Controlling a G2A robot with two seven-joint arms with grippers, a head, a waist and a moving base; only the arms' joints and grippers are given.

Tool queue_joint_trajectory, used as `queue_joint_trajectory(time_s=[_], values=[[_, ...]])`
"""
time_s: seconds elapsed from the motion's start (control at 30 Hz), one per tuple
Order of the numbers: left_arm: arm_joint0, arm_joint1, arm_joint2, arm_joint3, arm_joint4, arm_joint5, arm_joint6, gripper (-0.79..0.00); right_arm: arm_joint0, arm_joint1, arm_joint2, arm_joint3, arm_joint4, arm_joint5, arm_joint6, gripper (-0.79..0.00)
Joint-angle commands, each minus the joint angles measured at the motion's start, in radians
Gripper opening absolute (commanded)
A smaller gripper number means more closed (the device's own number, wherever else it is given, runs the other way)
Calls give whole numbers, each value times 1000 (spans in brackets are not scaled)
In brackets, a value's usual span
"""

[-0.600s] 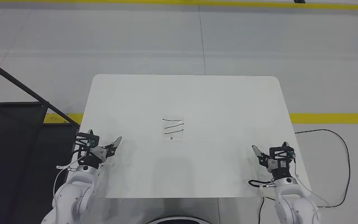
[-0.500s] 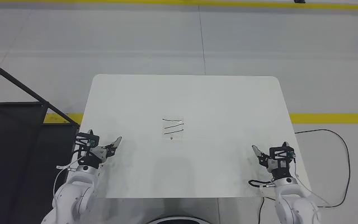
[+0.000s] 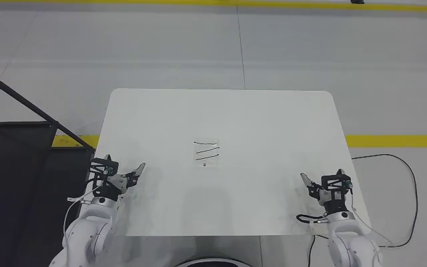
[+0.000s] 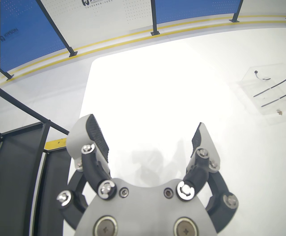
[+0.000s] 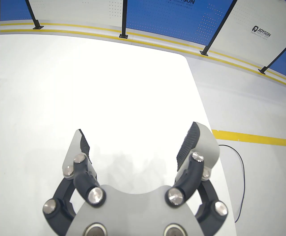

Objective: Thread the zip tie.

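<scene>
Black zip tie [image 3: 206, 142] far from hands [image 4: 145, 125] [image 5: 136, 127]

You had the white table [image 3: 267, 120] square in front of you, with a clear flat tray [image 4: 269, 115] lying near its middle. Off its left side, you saw a black screen [image 3: 27, 173] standing on the grey floor [image 3: 167, 47]. A yellow line [image 3: 387, 141] ran across that floor, and a black cable [image 3: 383, 155] looped just beside the table's right edge. Farther back, blue panels [image 4: 29, 33] and white panels [image 4: 100, 20] stood between black posts [image 4: 153, 17].
</scene>
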Motion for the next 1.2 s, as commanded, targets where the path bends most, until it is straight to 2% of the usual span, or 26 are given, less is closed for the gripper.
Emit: queue_joint_trajectory(time_s=[0.0, 0.13, 0.23, 0.37, 0.57, 0.7, 1.1, 1.17], values=[[5, 2, -6, -2, -11, -54, 17, 0, 7, 0, -14, -9, -12, -31, 12, 0], [18, 3, -29, -18, -101, -155, 25, 0, 38, 2, -35, -36, -4, -117, 75, 0], [20, 8, -63, -26, -244, -298, -27, 0, 68, 5, -48, -66, 43, -226, 138, 0], [14, 19, -121, -13, -489, -493, -153, 0, 133, 10, -59, -90, 155, -378, 265, 0], [12, 38, -180, 8, -741, -670, -344, 0, 287, 12, -118, -55, 379, -507, 515, 0], [10, 43, -190, 12, -784, -683, -385, 0, 369, 13, -152, -15, 472, -509, 642, 0], [14, 44, -173, 5, -789, -691, -404, 0, 367, 12, -161, -10, 482, -515, 639, 0], [5, 45, -157, 8, -844, -683, -431, 0, 392, 9, -181, 14, 514, -474, 650, 0]])
